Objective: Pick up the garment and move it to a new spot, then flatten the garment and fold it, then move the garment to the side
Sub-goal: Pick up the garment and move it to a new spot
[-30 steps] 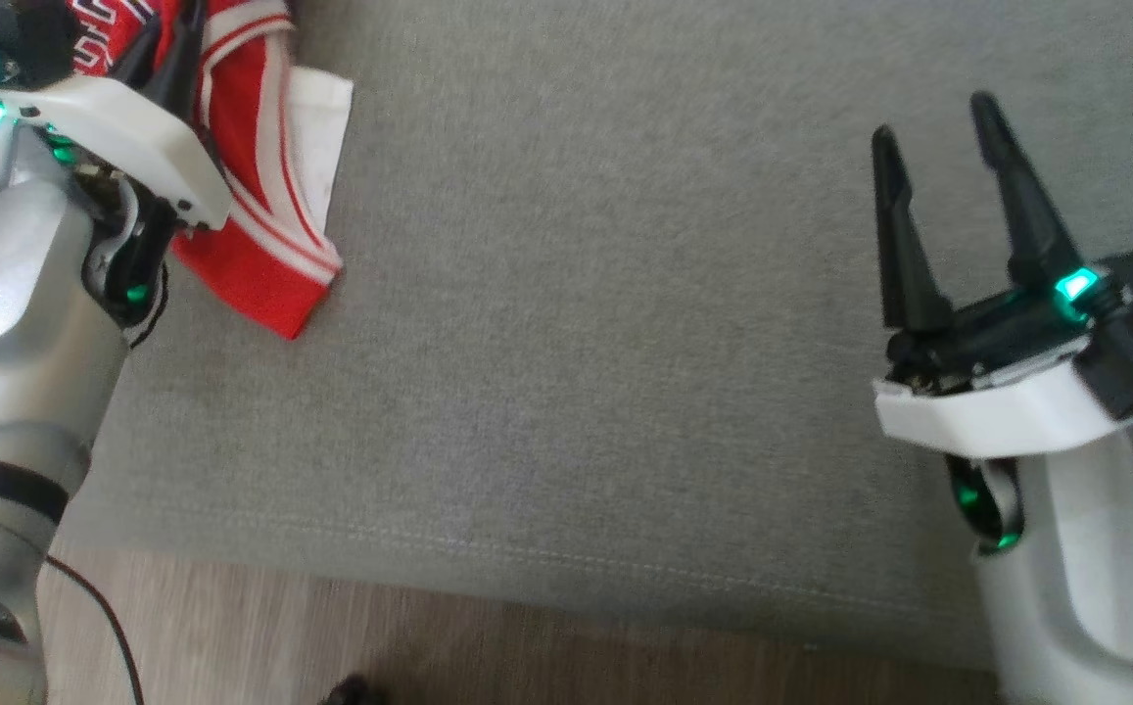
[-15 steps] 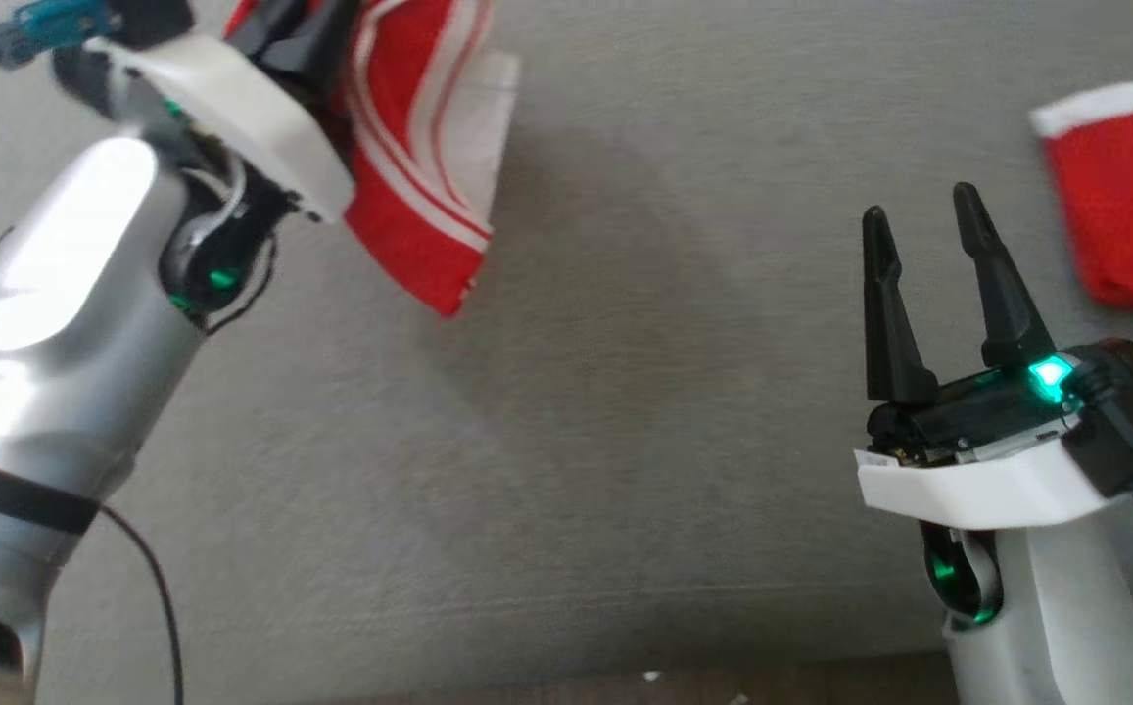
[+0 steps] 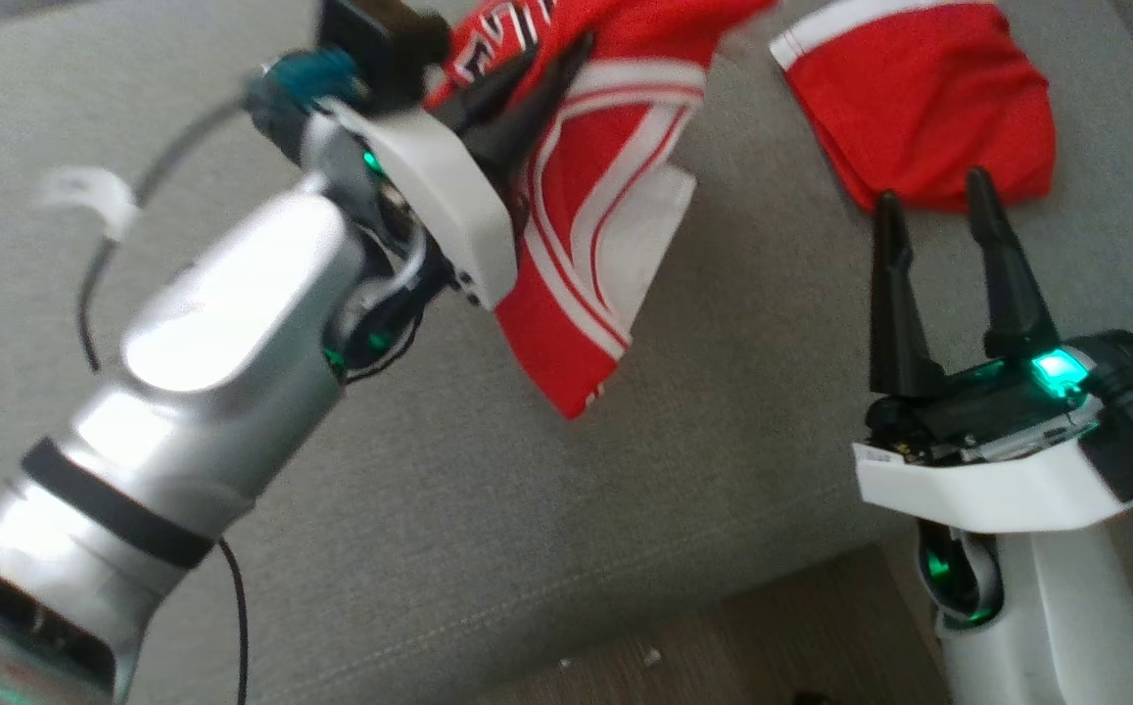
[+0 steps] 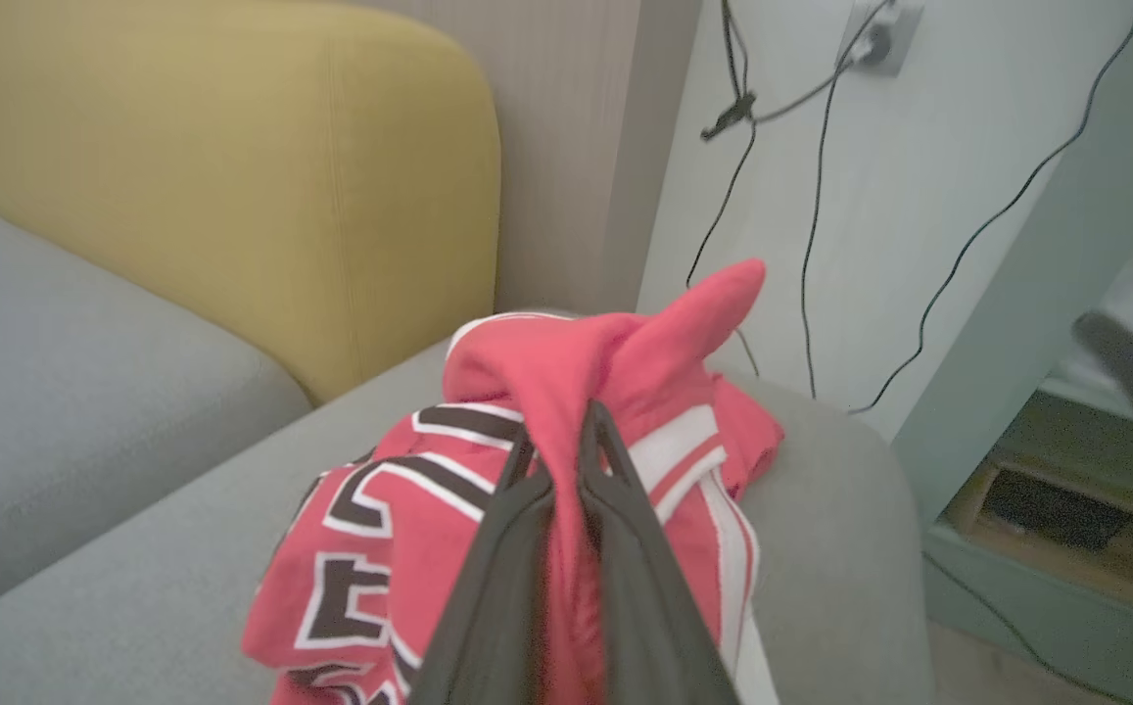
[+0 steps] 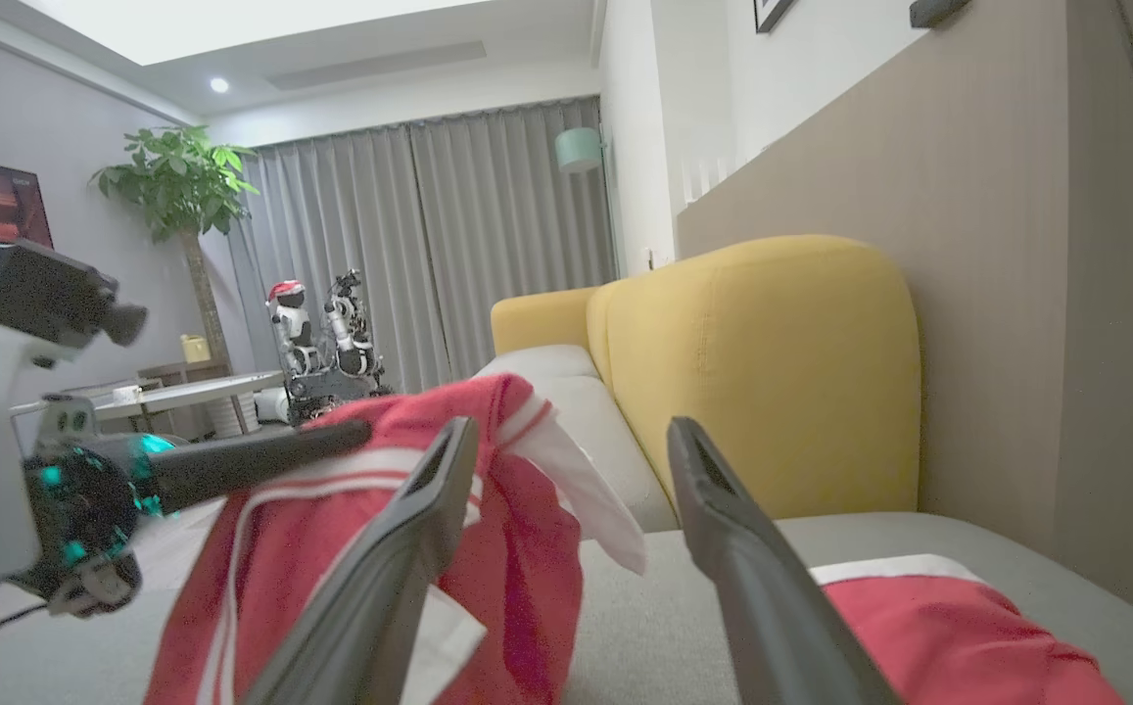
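Left gripper is clamped on the garment, up at 12 o'clock over the grey sofa; it hangs lengthwise, bottom corner pointing to 6. Right gripper sits at 3 o'clock, jaws apart.

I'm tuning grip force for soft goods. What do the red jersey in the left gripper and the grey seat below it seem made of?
The jersey: thin, limp knit, probably synthetic; matte, it bunches and drapes from the shut left gripper. Any mesh is too fine to tell. The seat: grey woven upholstery, matte, with fine heathered grain and a stitched seam near its front edge.
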Motion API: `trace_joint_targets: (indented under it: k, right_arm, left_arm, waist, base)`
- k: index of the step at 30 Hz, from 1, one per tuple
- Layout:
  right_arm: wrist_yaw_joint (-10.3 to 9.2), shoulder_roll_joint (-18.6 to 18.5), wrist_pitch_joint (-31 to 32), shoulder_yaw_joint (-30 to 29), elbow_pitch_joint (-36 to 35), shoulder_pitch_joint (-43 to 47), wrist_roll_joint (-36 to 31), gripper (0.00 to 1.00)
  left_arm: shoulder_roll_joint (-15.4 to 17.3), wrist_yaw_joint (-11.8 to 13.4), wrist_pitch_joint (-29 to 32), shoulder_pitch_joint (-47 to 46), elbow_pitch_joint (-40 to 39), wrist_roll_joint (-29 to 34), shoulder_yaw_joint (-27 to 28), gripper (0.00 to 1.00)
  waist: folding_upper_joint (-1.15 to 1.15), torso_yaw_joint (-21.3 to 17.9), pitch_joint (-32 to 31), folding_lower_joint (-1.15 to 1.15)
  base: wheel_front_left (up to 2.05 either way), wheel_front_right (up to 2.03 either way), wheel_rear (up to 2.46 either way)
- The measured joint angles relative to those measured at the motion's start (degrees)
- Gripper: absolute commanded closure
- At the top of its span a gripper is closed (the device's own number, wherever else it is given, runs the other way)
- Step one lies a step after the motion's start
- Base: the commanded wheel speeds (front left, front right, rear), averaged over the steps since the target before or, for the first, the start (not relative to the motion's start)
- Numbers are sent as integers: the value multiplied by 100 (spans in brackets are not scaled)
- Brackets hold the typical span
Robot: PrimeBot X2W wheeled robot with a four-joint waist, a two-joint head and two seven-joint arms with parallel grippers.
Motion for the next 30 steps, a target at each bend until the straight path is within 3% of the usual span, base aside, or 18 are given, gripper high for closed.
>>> trace_joint_targets:
  k: [6,13,14,15,18,21,25,30]
  right_arm:
    - [0,33,0,133,-116,-167,96,0]
    - [0,35,0,232,-101,-272,136,0]
    - [0,35,0,246,-87,-275,136,0]
    - [0,36,0,255,-73,-277,134,0]
    - [0,37,0,233,13,-288,97,0]
    - [0,37,0,221,155,-289,49,0]
    - [0,37,0,152,438,-263,8,0]
    - [0,37,0,62,671,-131,-51,0]
  left_arm:
    - [-214,127,-490,7,1122,767,-481,100]
    - [-801,129,-916,-10,2350,1010,-676,100]
    - [-895,155,-982,-30,2482,1104,-704,75]
    - [-975,169,-1032,-60,2586,1174,-705,0]
    - [-1113,230,-1077,-113,2700,1268,-634,0]
    - [-1143,387,-1080,-46,2262,1426,-219,0]
    - [-1083,612,-1082,499,1271,1548,758,0]
    - [-845,842,-1082,2041,92,1967,1918,0]
  waist:
    - [0,-206,545,0]
    - [0,-177,921,0]
    - [0,-135,936,0]
    - [0,-91,943,0]
    - [0,60,911,0]
    - [0,225,796,0]
    - [0,436,516,0]
    - [0,776,80,0]
  base:
    - [0,0,0]
    - [0,0,0]
    - [0,0,0]
    - [0,0,0]
    - [0,0,0]
    - [0,0,0]
    - [0,0,0]
    - [0,0,0]
